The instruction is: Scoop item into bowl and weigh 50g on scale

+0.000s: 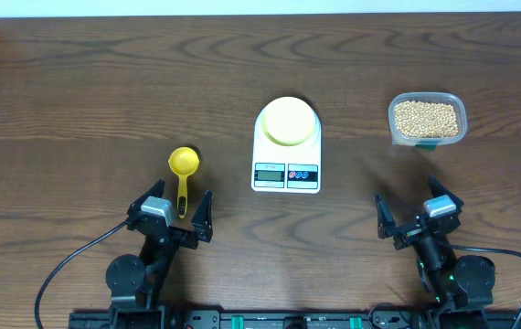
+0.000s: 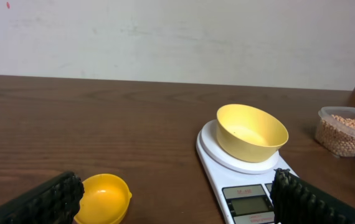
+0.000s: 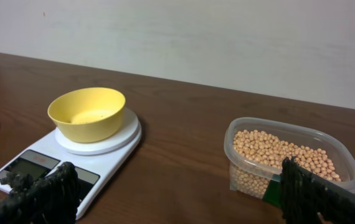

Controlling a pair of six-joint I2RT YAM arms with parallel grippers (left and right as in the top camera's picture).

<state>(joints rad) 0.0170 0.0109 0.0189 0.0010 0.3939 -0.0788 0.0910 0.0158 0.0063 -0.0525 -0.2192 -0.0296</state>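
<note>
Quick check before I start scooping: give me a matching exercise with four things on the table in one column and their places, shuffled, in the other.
Things
1. bowl
2. yellow scoop
3. beans
4. scale

Places
A. in the clear container, far right of the table
B. lying on the table just ahead of the left gripper
C. sitting on top of the scale
D. mid-table, display facing the arms

Pairs: 1-C, 2-B, 3-A, 4-D
</note>
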